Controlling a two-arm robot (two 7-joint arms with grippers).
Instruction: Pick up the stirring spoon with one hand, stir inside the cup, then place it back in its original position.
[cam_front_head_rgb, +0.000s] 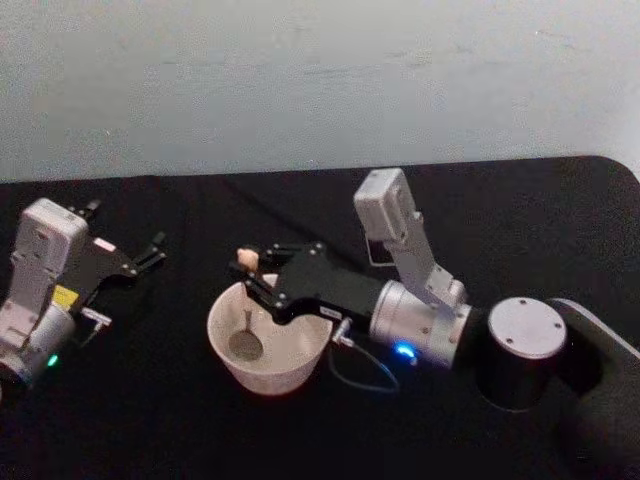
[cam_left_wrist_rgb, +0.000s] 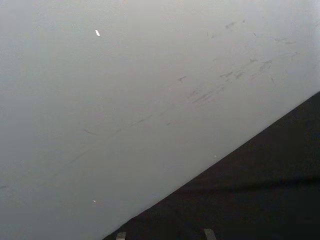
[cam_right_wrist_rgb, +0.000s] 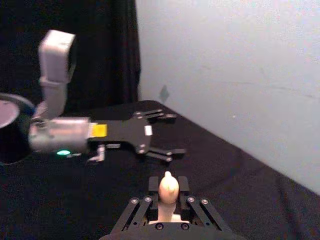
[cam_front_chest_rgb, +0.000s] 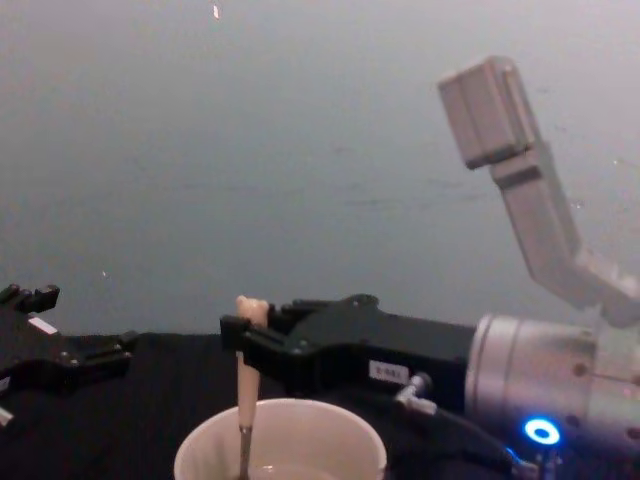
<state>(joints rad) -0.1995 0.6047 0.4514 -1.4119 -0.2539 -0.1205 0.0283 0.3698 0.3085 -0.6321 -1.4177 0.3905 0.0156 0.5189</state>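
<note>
The cream-white cup (cam_front_head_rgb: 270, 382) stands on the black table in front of me, also low in the chest view (cam_front_chest_rgb: 290, 407). The stirring spoon (cam_front_head_rgb: 247, 318) stands upright in it, dark stem reaching down to the cup's bottom. My right gripper (cam_front_head_rgb: 246, 276) is shut on the beige handle just under the bear head (cam_front_chest_rgb: 248, 306), directly above the cup. From the right wrist, the bear head (cam_right_wrist_rgb: 168, 187) pokes up between the fingers (cam_right_wrist_rgb: 152, 185). My left gripper (cam_front_head_rgb: 152, 250) is held open above the table to the left of the cup, empty, also seen as the left gripper (cam_right_wrist_rgb: 172, 134).
A black cloth (cam_front_head_rgb: 520, 220) covers the table, ending at a pale wall (cam_front_head_rgb: 320, 80) close behind. A thin cable (cam_front_head_rgb: 365, 385) loops from my right wrist beside the cup. The left wrist view faces the wall (cam_left_wrist_rgb: 125, 100) and the table edge (cam_left_wrist_rgb: 260, 200).
</note>
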